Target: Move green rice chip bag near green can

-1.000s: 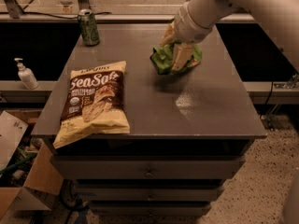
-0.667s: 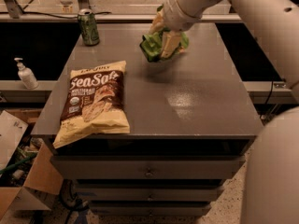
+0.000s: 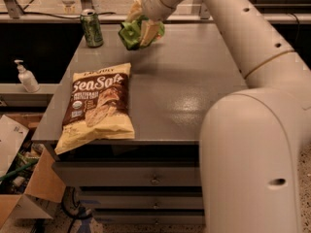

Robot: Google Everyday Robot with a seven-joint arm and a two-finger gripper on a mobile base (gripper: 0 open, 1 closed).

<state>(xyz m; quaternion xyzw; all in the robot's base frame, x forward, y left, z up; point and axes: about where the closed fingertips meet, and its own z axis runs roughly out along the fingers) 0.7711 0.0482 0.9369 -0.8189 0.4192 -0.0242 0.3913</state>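
Gripper [image 3: 142, 27] clamped shut on the crumpled, glossy green rice chip bag [image 3: 127, 36], just right of green can [image 3: 92, 28].

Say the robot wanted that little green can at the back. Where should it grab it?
Probably around the middle of the green can, coming in level from the right: it stands upright, round and narrow, with open table on that side. The hand, just right of it, is shut on the green rice chip bag.
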